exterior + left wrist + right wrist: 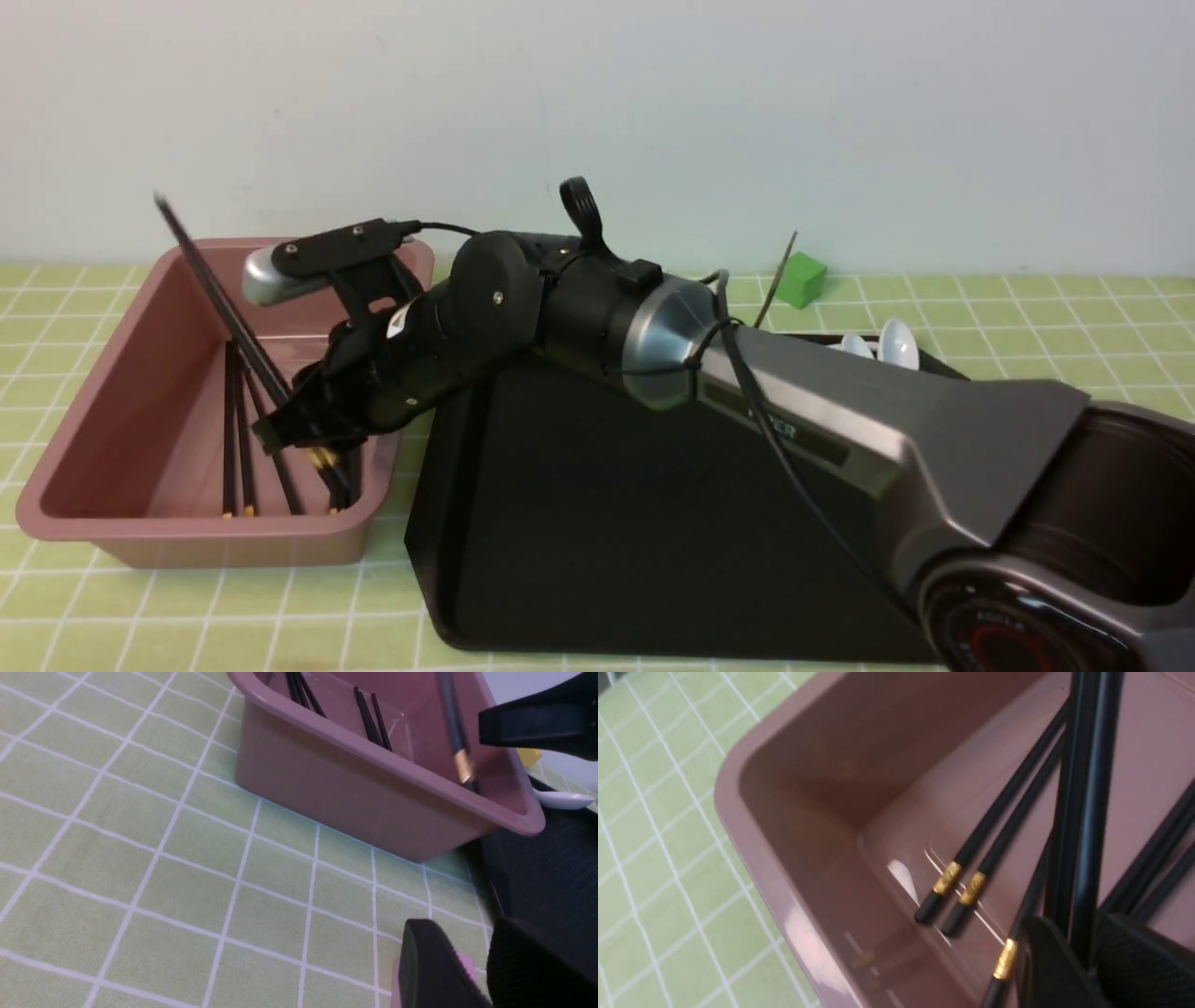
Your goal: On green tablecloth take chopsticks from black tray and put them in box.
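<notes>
Step in hand, as judged: placing. The right gripper (pixel 1083 933) is over the box (pixel 224 555) at left, grasping a small bundle of chopsticks (pixel 224 308) between its fingers — tilted steeply, gold-banded ends low inside the walls. More sticks (pixel 994 821) lie on the box floor. The left gripper (pixel 467 938) has its fingers parted, nothing between them; a pink item (pixel 399 980) shows behind. Next move calls for lowering the bundle below the rim, then releasing; dropped at this slant, a stick could catch on the rim. The tray (pixel 672 560) sits to the right, partly hidden by the arm (pixel 822 401); white spoons (pixel 898 343) and one thin upright stick (pixel 777 280) show at its far side — likely work left there. A green cube (pixel 801 280) is just beyond. Surface: counter under green gridded cloth (pixel 1008 317), slightly creased. Room: plain pale wall (pixel 747 112) behind.
</notes>
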`<action>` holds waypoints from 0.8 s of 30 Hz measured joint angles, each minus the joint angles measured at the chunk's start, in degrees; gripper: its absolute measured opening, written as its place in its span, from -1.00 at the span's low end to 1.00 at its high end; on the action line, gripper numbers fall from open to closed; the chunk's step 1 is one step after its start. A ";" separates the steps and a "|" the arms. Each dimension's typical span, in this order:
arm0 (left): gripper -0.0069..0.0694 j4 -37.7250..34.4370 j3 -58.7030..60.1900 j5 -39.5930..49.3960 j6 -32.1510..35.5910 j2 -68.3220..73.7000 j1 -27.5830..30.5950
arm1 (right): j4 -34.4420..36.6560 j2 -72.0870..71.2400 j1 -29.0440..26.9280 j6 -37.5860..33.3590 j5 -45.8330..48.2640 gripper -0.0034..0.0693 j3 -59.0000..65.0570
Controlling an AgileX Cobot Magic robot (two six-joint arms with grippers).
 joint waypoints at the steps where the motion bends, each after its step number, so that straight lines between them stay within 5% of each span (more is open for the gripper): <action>1: -0.26 0.00 0.00 0.00 0.00 0.00 0.00 | -0.53 -0.54 0.00 0.00 0.52 -0.29 0.00; 11: -0.25 0.00 0.00 0.00 0.00 0.00 0.00 | -8.34 -10.32 -0.17 0.00 7.46 -0.32 -0.04; 24: -0.21 0.00 0.00 0.00 0.00 0.00 0.00 | -40.75 -38.39 -0.21 1.70 35.98 -0.77 -0.13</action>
